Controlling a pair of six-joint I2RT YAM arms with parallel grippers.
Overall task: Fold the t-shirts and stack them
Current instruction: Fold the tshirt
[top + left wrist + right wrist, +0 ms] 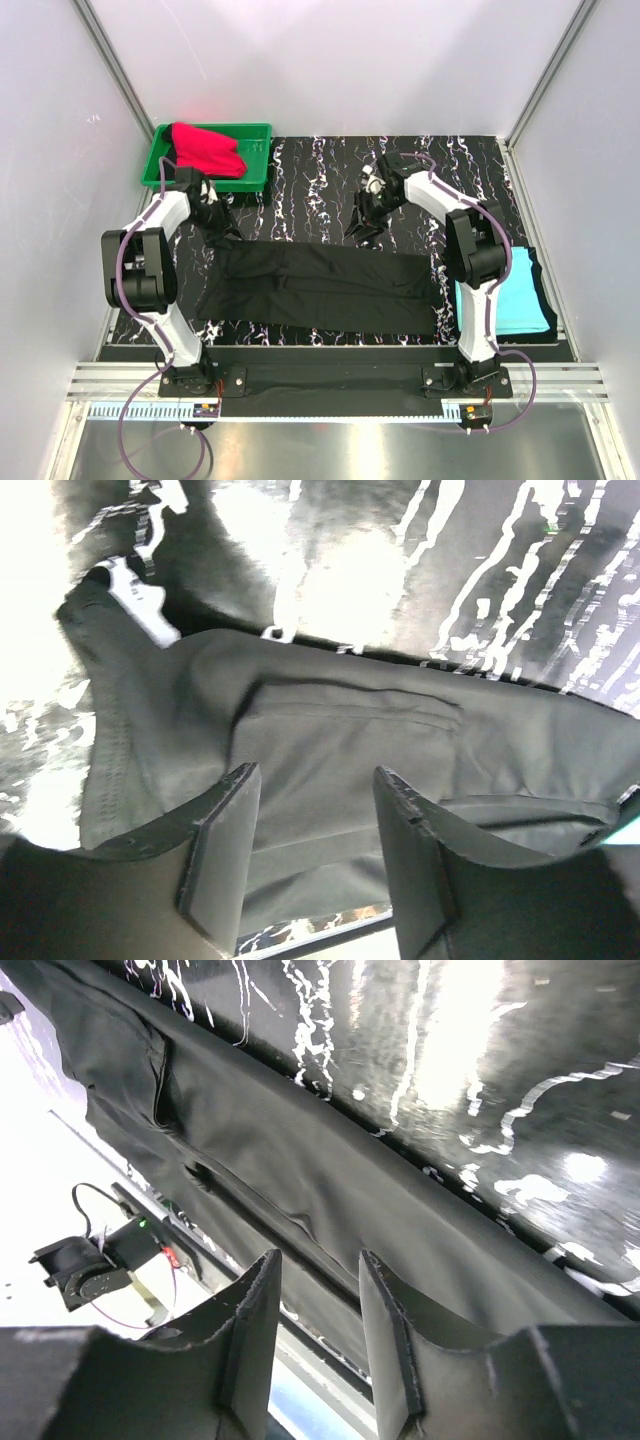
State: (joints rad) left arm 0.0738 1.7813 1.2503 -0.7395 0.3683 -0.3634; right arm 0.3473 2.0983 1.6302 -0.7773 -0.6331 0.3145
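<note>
Marbled table (300, 180) bears green tray (256, 129) holding red t-shirt (205, 150); left end effector (315, 773), right end effector (318, 1257) released.

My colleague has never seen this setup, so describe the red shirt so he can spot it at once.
On the black marbled table, look to the far left corner, where a green tray sits. The red t-shirt lies bunched inside it. It is the only red shirt: the black t-shirt lies spread mid-table, the turquoise t-shirt sits at the right edge.
</note>
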